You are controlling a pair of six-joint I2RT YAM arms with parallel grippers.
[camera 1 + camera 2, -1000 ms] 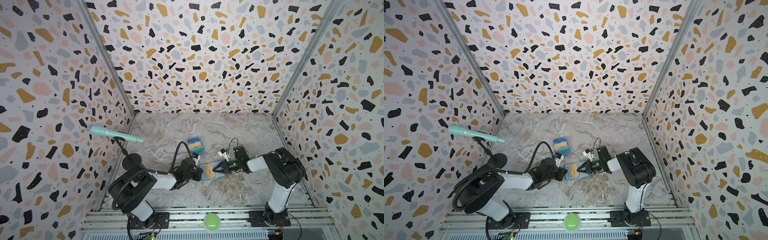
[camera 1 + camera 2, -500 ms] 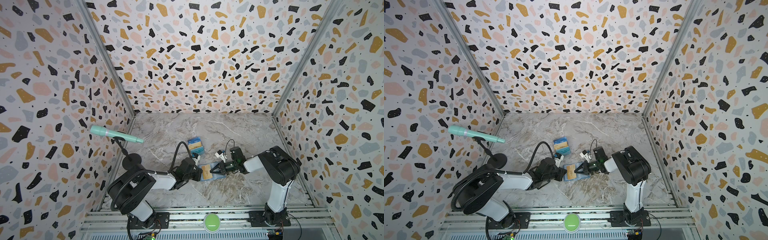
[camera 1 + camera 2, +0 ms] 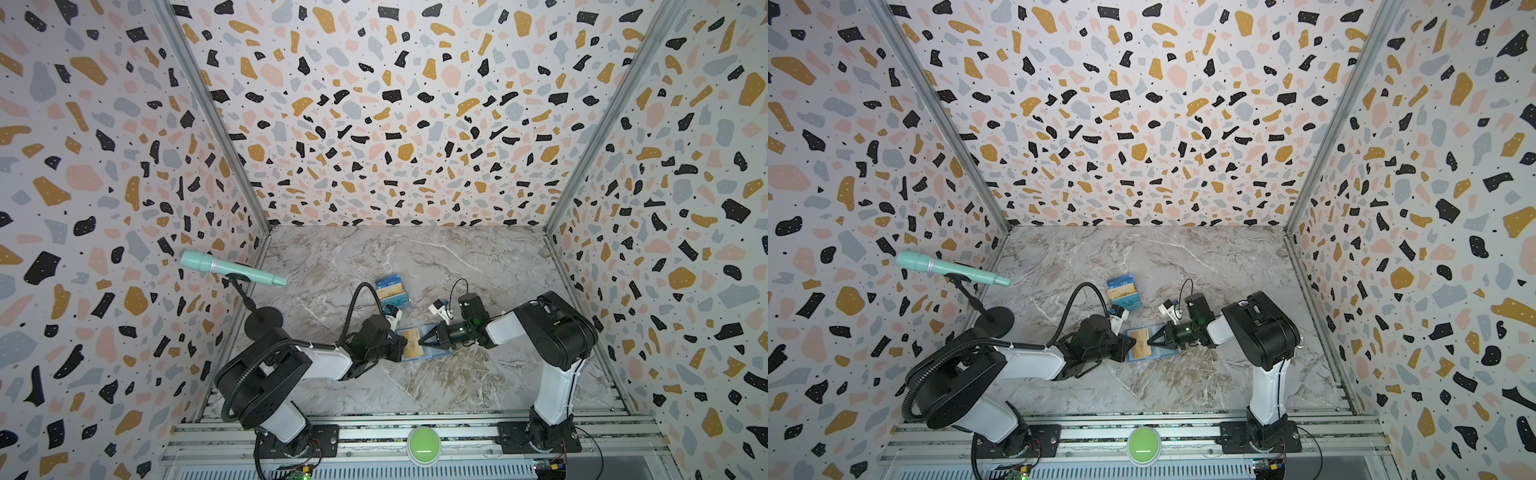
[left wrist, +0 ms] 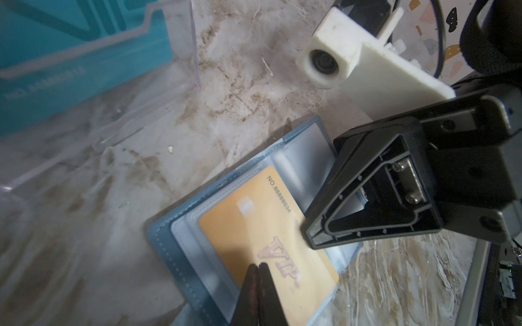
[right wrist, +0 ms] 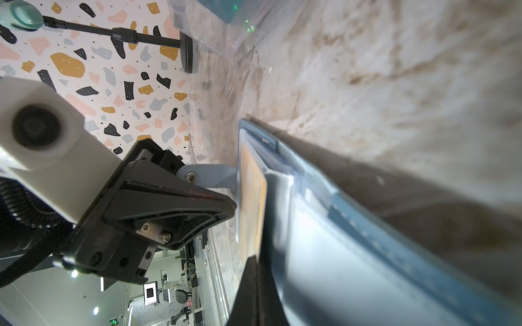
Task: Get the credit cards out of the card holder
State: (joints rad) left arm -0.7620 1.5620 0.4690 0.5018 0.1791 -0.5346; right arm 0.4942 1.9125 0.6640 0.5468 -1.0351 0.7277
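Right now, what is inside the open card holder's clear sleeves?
One tan-gold card marked VIP lies in a clear sleeve of the open card holder. The right claw covers part of the far sleeves, so any cards under there or beneath the gold one cannot be seen.

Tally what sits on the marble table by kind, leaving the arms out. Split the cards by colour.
Tan-gold cards: 2
Blue card: 1
Teal card: 1
Card holder: 1
Clear stand: 1
Microphone on its stand: 1
Total: 7 visible; cards hidden behind others cannot be ruled out.
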